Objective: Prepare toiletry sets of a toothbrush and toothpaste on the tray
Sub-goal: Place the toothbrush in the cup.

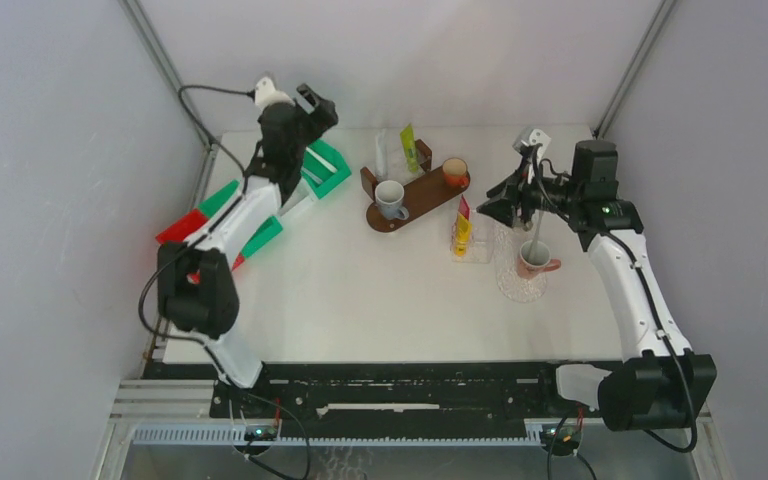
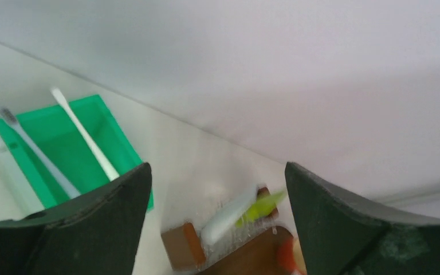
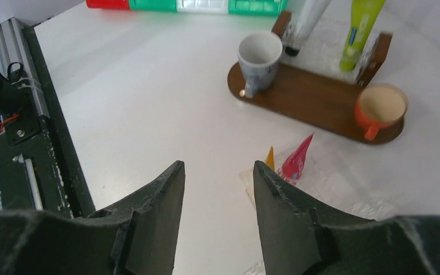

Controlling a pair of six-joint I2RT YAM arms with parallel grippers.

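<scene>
Toward the far edge, centre, the wooden tray (image 1: 428, 193) carries a grey mug (image 1: 391, 198), an orange cup (image 1: 454, 172) and a green-yellow tube (image 1: 409, 148). Right of it stand a red tube, a yellow tube (image 1: 462, 225) and a pink mug (image 1: 535, 258). The left gripper (image 2: 217, 172) hangs by the far-left green bin (image 2: 63, 143), jaws wide and empty. The right gripper (image 3: 219, 172) has its jaws moderately apart and empty. Bare tabletop (image 1: 360, 310) runs along the near edge.

Clearance: the near-centre of the white table (image 1: 360, 300) is open; the far side and the right are crowded.
The brown oval wooden tray (image 1: 425, 192) carries a grey mug (image 1: 391, 198), an orange cup (image 1: 454, 172) and an upright green-yellow tube (image 1: 409, 148). A standing red tube (image 1: 462, 222) and a yellow one are just beside its near-right end, leaving a narrow gap. A pink mug (image 1: 535, 260) stands further right. Green plastic bins (image 1: 328, 168) block the far left.
</scene>
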